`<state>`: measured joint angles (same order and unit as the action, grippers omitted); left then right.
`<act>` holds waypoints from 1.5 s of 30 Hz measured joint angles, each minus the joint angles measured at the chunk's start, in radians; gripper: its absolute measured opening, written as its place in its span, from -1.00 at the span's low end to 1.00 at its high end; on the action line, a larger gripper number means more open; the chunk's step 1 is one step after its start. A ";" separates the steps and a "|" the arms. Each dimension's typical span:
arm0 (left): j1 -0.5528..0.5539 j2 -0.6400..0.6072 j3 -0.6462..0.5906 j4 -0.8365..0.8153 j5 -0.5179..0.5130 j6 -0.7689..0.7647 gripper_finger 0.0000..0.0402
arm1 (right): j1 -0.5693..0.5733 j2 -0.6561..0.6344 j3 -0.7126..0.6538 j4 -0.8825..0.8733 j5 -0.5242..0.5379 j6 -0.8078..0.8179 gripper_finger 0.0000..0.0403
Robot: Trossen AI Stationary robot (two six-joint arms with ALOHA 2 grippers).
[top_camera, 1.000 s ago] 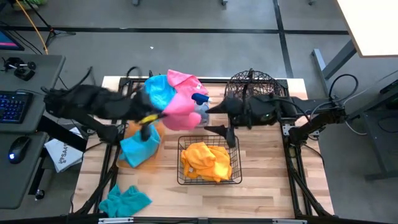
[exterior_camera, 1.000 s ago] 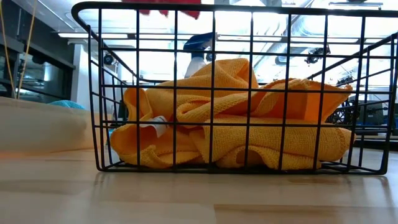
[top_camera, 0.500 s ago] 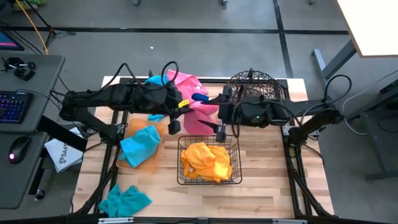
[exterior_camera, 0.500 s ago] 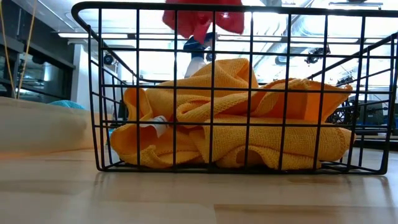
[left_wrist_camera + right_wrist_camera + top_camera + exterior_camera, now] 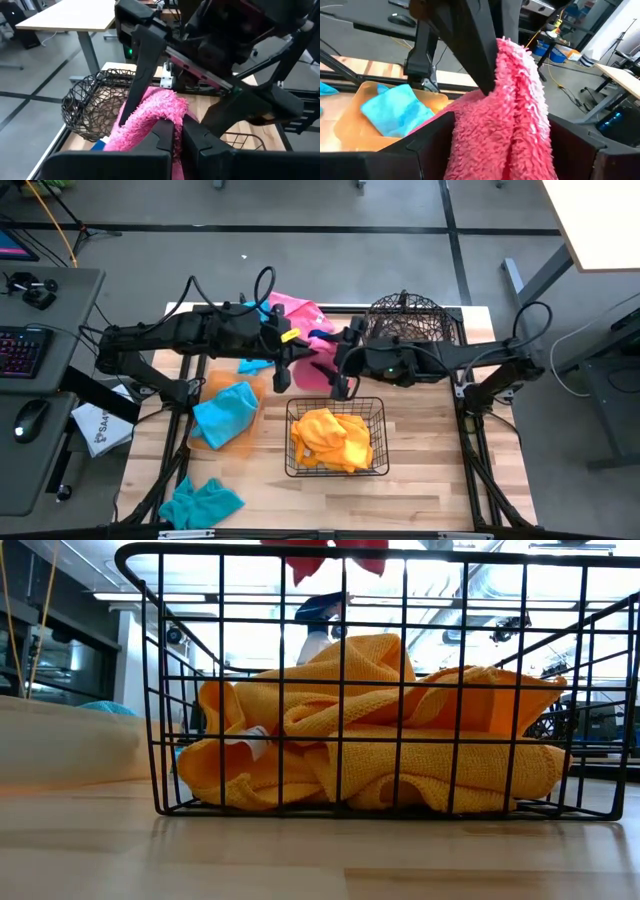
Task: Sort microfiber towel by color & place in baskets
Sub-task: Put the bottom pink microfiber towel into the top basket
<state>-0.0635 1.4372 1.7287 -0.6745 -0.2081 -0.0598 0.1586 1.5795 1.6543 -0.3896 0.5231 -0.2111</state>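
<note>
We work L to R across the high view. A teal towel (image 5: 200, 502) lies loose at the table's front-left corner, well apart from any container. Another teal-blue towel (image 5: 226, 412) sits in the orange tray (image 5: 203, 442).

Left gripper (image 5: 281, 370) is mid-table, between tray and pink pile. In its wrist view the fingers (image 5: 165, 137) are nearly closed, pinching a fold of the pink towel (image 5: 157, 107).

Right gripper (image 5: 340, 378) is just beside it, above the rear edge of the black wire basket (image 5: 337, 438). Its fingers are spread wider, with the same pink cloth bunched between them; we can't confirm a firm grip.

Risks, in our judgement:
- Both grippers on one cloth: a badly timed release means tugging or a drop.
- Pink hangs close behind the orange towels (image 5: 380, 730), so it could land in the wrong colour's basket.
- Round wire basket (image 5: 404, 320) lies behind the right arm, w/ the spray bottle (image 5: 322, 337) close by; a swing could knock it.
</note>
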 joint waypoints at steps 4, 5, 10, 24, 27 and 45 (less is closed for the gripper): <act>-0.002 0.000 0.000 0.006 -0.002 -0.006 -1.00 | -0.001 0.000 0.000 0.014 -0.020 0.001 0.36; -0.002 0.000 0.000 0.010 -0.005 -0.006 -1.00 | 0.001 0.000 0.000 0.014 -0.021 0.007 0.31; -0.002 0.000 0.000 0.078 -0.012 0.023 -1.00 | 0.017 0.000 0.000 0.009 -0.022 0.052 -0.35; -0.003 -0.061 0.002 -0.125 -0.129 0.034 -0.26 | 0.004 -0.120 0.000 -0.303 0.029 0.144 -0.98; -0.002 -0.098 0.002 -0.255 -0.205 -0.006 -0.09 | -0.028 -0.174 0.000 -0.474 0.078 0.208 -0.98; -0.009 -0.410 -0.753 0.426 -0.254 -0.431 0.05 | -0.471 -0.675 -0.834 -0.282 0.078 0.606 -1.00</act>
<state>-0.0724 1.0276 0.9760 -0.2480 -0.4621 -0.4913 -0.3126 0.9047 0.8207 -0.6712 0.6014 0.3946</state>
